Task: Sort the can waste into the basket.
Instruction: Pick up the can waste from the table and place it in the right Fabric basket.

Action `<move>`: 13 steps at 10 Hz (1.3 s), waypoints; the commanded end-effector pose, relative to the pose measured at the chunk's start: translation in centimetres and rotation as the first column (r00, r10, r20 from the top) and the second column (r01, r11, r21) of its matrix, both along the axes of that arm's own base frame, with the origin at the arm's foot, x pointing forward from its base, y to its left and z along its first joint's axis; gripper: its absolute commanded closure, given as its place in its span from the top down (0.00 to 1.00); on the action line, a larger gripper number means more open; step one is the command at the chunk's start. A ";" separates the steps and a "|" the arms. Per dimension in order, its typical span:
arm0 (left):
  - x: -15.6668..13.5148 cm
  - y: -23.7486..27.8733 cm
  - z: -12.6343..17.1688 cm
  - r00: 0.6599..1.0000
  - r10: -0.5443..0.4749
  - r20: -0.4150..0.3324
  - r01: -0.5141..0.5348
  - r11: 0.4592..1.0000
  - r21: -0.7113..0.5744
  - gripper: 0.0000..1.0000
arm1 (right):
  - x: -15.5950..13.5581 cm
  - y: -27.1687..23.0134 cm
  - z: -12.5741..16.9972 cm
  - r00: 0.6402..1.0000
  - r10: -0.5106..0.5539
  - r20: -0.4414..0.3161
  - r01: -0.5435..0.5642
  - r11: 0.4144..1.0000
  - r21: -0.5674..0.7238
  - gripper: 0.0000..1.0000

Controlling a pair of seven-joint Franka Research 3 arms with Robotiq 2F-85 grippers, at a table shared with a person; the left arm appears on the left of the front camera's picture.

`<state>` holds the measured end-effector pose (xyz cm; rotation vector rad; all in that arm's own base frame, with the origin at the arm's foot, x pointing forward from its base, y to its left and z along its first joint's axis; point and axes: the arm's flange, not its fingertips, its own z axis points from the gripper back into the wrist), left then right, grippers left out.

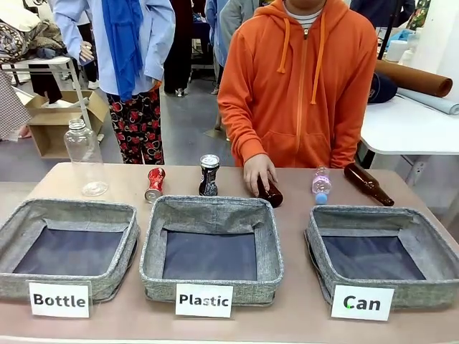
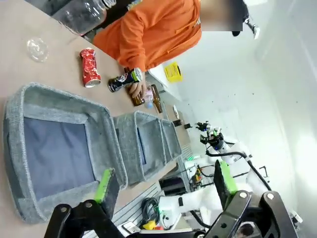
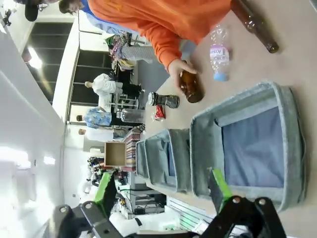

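I am holding both hands empty over my side of the table [image 1: 294, 322]. My left hand [image 2: 164, 179] is hanging with its jaws wide by the Bottle basket [image 2: 106, 144], and my right hand [image 3: 161, 189] is spread just as wide near the Can basket [image 1: 427, 292]. No can is sorted yet.

The red can [image 1: 155, 183] is lying crumpled behind the gap between the Bottle and Plastic baskets. The black can [image 1: 209, 175] is standing just behind the far rim of the Plastic basket [image 1: 212, 206].

The person's hand [image 1: 257, 172] is resting on a brown bottle [image 1: 272, 194] just beside the black can, so I am judging the red can the safer first pick, and my left hand the nearer one for it.

- **Approach:** I should be coming down from above, well clear of the basket rims.
- **Grip:** I should be closing across the dented middle, not the slick silver end.
- **Carry:** I should be lifting high enough to pass over the Plastic basket, and letting go only once I am inside the Can basket's walls.
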<state>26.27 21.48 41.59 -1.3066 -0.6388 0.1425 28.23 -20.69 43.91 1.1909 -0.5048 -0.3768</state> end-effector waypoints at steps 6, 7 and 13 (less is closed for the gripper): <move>-2.1 0.5 1.5 0.999 -0.035 0.017 0.034 0.998 0.056 1.00 | -1.1 -0.1 1.7 1.000 0.018 0.025 -0.017 0.999 -0.035 1.00; -0.8 -1.7 3.2 0.987 -0.159 0.020 0.154 0.973 0.170 1.00 | -1.1 -0.1 1.7 1.000 0.018 0.025 -0.017 0.999 -0.035 1.00; 13.3 -20.6 8.5 0.873 -0.459 -0.167 0.479 0.737 0.478 1.00 | -1.1 -0.1 1.7 1.000 0.018 0.025 -0.017 0.999 -0.035 1.00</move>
